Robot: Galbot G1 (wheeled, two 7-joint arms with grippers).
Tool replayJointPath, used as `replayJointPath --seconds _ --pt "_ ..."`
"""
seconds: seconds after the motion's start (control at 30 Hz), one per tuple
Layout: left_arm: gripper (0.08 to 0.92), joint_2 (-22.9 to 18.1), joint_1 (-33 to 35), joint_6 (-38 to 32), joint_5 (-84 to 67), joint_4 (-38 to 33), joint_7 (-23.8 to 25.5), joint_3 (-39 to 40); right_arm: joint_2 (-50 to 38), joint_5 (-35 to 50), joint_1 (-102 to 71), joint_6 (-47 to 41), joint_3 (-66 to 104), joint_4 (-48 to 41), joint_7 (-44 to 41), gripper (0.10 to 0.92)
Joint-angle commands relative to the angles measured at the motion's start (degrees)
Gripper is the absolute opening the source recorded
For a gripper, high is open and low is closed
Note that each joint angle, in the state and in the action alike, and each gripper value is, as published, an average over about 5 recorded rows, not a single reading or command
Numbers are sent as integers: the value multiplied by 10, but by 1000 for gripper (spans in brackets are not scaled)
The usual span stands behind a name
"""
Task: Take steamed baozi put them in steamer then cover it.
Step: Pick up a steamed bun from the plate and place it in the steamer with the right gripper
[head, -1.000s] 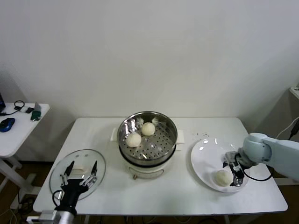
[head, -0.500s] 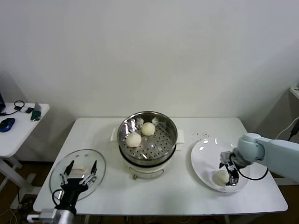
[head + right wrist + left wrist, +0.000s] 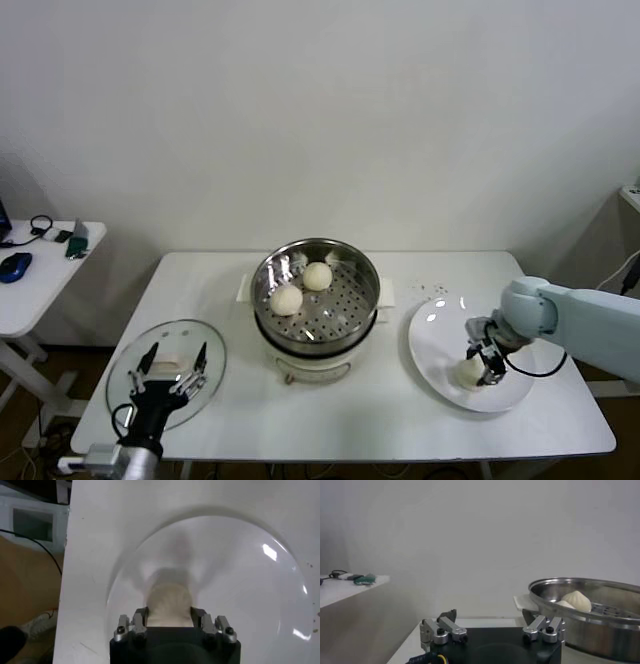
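The steel steamer (image 3: 368,283) stands mid-table with two baozi (image 3: 287,299) (image 3: 318,276) on its perforated tray; it also shows in the left wrist view (image 3: 600,627) with two baozi (image 3: 578,600). A third baozi (image 3: 467,373) lies on the white plate (image 3: 436,335). My right gripper (image 3: 481,364) is down on the plate with its fingers pressed against both sides of this baozi (image 3: 168,596); in the right wrist view the gripper (image 3: 168,613) hugs it. The glass cover (image 3: 205,340) lies at the front left. My left gripper (image 3: 176,354) (image 3: 489,615) hovers open over it.
A small side table (image 3: 40,275) with a mouse and cables stands left of the main table. The plate (image 3: 245,575) lies near the table's right front edge. A white tab sticks out on each side of the steamer.
My right gripper has slid left across the plate onto the baozi and closed round it. The left arm has barely moved.
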Motion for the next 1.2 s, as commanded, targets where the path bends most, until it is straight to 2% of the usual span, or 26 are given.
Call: replayJointPath --seconds 0.03,0.27,0.6,1.0,1.2 --pt "823 2 -2 1 0 2 -1 0 29 7 96 37 -58 -13 -20 581" --pt "823 2 -13 8 0 3 -1 0 93 71 291 137 -145 -4 -59 585" --pt "823 6 -18 15 5 1 -1 1 168 75 472 280 -107 39 -101 585" --pt "823 14 -27 23 7 0 0 -3 295 18 433 317 -3 136 -53 581" --pt "823 13 -27 23 15 -7 -1 -8 353 -20 349 312 -3 143 -27 577"
